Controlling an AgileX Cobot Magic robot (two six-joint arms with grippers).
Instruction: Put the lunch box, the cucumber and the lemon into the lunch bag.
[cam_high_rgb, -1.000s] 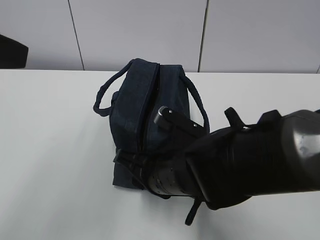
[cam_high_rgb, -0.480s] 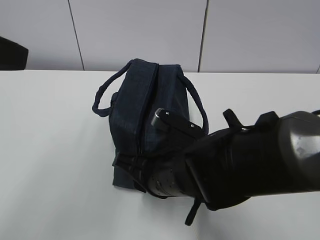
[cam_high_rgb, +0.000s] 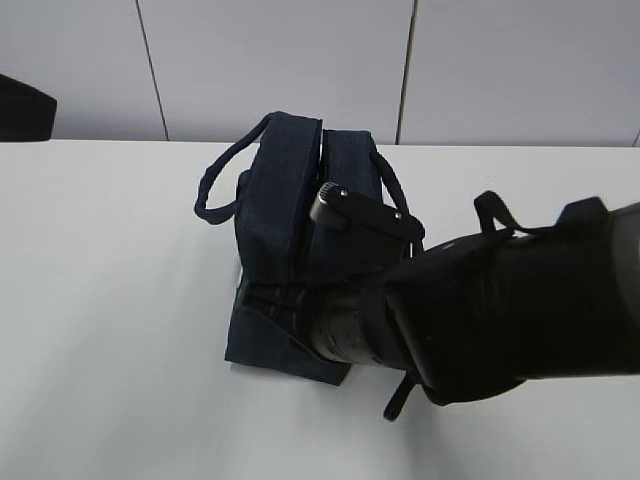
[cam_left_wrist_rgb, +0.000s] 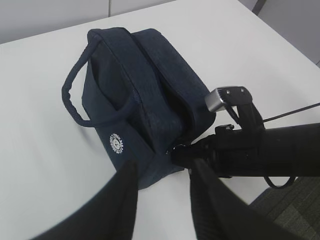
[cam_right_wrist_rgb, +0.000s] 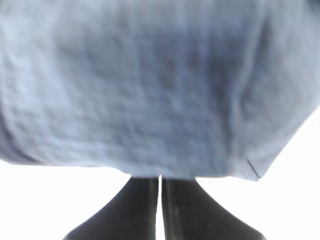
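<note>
- The table (cam_high_rgb: 100, 300) is white, and the lunch bag (cam_high_rgb: 285, 200) stands near its middle, top seam open. The bag's long axis runs away from the exterior camera toward the wall, and one short end faces me.
- My right arm (cam_high_rgb: 500, 320) reaches across the near end of the bag. Since a second ago the bag has shifted and tipped up a little at that near end, so I judge I am tugging the fabric or the zipper there.
- My right gripper (cam_right_wrist_rgb: 160, 200) has just closed: its fingers press together at the bag's lower edge. I cannot see anything between them.
- My left gripper (cam_left_wrist_rgb: 162, 200) hovers high up, well to the left of the bag, fingers apart, holding nothing.
- Lunch box, cucumber and lemon are out of view, so they are most likely already in the bag.
</note>
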